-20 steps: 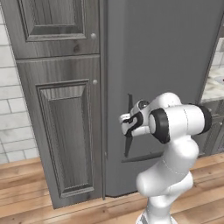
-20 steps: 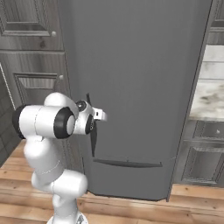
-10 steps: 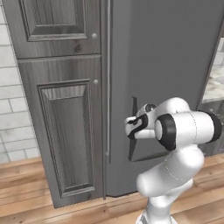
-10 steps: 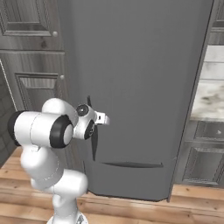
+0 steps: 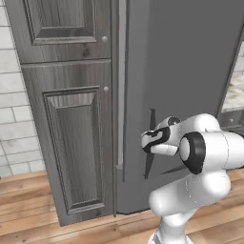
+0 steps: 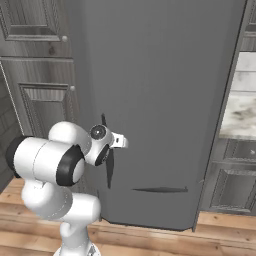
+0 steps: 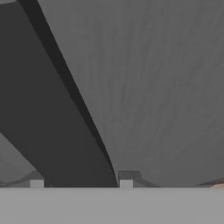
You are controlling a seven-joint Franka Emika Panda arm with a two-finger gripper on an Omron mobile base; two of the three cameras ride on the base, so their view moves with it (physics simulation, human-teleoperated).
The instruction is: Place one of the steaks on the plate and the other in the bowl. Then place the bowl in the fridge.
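The fridge [image 5: 190,57] is a tall flat grey front straight ahead, also the broad grey surface [image 6: 165,75] in the right base view. Its dark vertical handle [image 5: 152,119] sits low on the door, and my gripper [image 5: 148,143] is shut on it. In the hand view the dark handle [image 7: 65,109] runs down between my two fingertips [image 7: 126,180], with my gripper [image 7: 81,180] closed around it. From the right side my gripper [image 6: 107,150] sits on the handle [image 6: 109,175]. The steaks, the plate and the bowl are out of view.
Wood-grain cabinet doors [image 5: 71,143] stand directly left of the fridge, with a white tiled wall [image 5: 14,133] beyond. A marbled counter [image 6: 240,115] with drawers below lies to the right. Wooden floor [image 5: 47,219] runs along the base.
My elbow and forearm have swung back toward the cameras while the hand stays on the handle. The fridge door's left edge shows slightly more.
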